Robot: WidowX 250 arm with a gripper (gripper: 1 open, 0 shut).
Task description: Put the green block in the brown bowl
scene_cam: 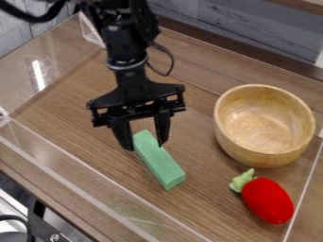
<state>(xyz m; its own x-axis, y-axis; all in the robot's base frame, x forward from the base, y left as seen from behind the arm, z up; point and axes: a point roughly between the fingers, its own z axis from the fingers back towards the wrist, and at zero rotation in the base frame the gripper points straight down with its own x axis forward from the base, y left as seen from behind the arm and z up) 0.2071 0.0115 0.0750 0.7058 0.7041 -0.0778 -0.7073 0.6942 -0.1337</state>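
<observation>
The claw (143, 133) is hanging spread wide, not yet gripping, astride the upper end of the green block (158, 159) lying flat on the table (76, 104), left of the brown bowl (263, 123), evidently lining up a pinch.

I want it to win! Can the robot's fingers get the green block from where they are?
Probably yes. The fingers hang open on either side of the green block's upper end, pointing down, with nothing else lying between them. The brown bowl and strawberry sit apart.

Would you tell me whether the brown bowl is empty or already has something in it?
Empty: the brown bowl shows bare wood inside, and the green block lies on the table beside it.
</observation>
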